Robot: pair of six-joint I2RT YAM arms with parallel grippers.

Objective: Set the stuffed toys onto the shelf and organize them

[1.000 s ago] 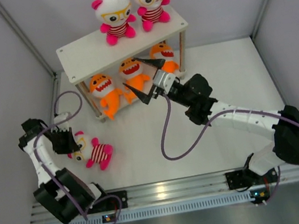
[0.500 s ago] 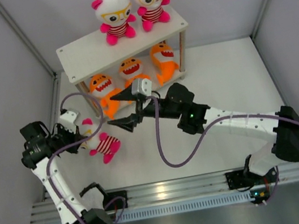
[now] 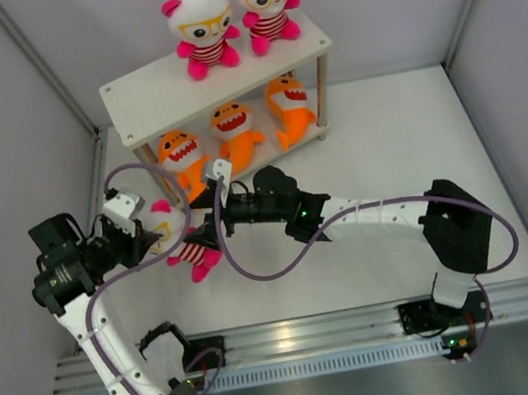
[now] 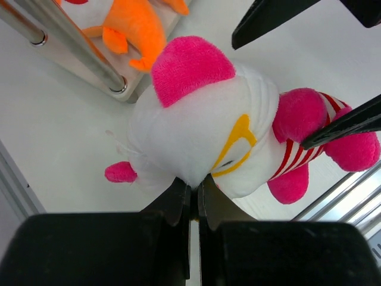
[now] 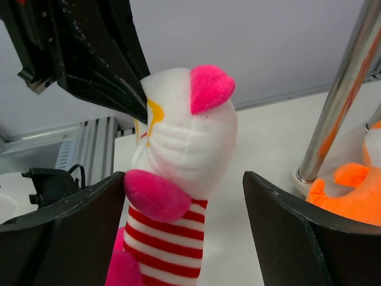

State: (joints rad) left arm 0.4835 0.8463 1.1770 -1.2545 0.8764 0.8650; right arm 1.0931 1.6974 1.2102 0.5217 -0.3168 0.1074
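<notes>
Nearest to you, the left pincer (image 4: 191,189) is closed tight on a small fold of plush at the head of the white-headed plush doll with pink ears, yellow glasses and a red-white striped body (image 4: 202,128). The left arm rises from its base at the near left, elbow high, wrist turned toward the right.

The doll is just in front of the left corner post of the shelf, over the white worktop (image 3: 389,156). I cannot tell if its feet touch it. The right arm reaches low and long across the worktop from the near right. The right pincer (image 5: 184,179) stands wide, with one finger on each side of the striped body.

You should expect this doll to be very light, soft and not fragile. The plush gives under pressure, so a pinch on the head cover alone may let it swing or slip. I think the better hold is around the striped body, just under the big head. The doll looks top-heavy.

Farther away stands the pale cream two-tier wooden shelf (image 3: 151,100). Three orange plush sharks (image 3: 234,126) sit on its lower board, and two more dolls of the same kind (image 3: 204,30) sit on the right part of the top board.
</notes>
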